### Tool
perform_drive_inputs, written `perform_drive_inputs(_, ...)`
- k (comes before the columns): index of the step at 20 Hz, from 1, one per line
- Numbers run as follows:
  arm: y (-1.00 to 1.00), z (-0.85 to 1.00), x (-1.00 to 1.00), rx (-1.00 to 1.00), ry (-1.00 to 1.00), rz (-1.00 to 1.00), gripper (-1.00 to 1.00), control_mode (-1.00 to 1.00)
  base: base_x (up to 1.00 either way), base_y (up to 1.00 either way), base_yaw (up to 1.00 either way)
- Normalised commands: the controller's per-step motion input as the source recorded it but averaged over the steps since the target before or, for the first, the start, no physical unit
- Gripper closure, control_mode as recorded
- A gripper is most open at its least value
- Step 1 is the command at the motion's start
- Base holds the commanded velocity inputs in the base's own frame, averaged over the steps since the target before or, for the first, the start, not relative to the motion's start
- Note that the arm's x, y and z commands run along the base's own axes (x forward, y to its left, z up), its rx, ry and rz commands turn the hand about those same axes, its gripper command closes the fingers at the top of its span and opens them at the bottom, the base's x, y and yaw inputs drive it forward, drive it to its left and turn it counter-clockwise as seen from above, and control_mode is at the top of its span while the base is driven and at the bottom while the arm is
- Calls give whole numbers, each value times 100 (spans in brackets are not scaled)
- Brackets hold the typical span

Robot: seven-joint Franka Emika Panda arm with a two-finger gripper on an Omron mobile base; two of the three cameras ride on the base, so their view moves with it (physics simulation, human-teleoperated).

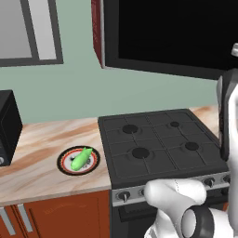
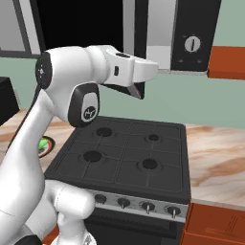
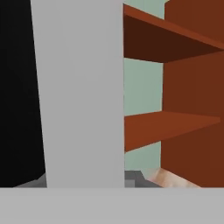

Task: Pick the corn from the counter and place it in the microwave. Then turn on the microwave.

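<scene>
White arm (image 2: 72, 95) rises nearest, reaching up to the microwave (image 1: 172, 32) above the stove (image 1: 158, 144). Left of it the bench (image 1: 42, 158) carries a plate (image 1: 78, 161) — the corn (image 1: 81, 159) lies on it. Whether the fingers are parted, I cannot tell.

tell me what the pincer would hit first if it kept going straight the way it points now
Probably the microwave: the hand view looks straight onto its grey panel, with the dark door to one side. How far off it is cannot be judged.
</scene>
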Motion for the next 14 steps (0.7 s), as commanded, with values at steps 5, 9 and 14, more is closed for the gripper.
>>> perform_drive_inputs(5, 24, 21, -66, 0, 0, -4, 100, -100, 0, 0, 0)
perform_drive_inputs(9, 23, 25, -61, 0, -2, -4, 100, -100, 0, 0, 0)
perform_drive_inputs(14, 22, 29, -58, 0, -3, -3, 100, -100, 0, 0, 0)
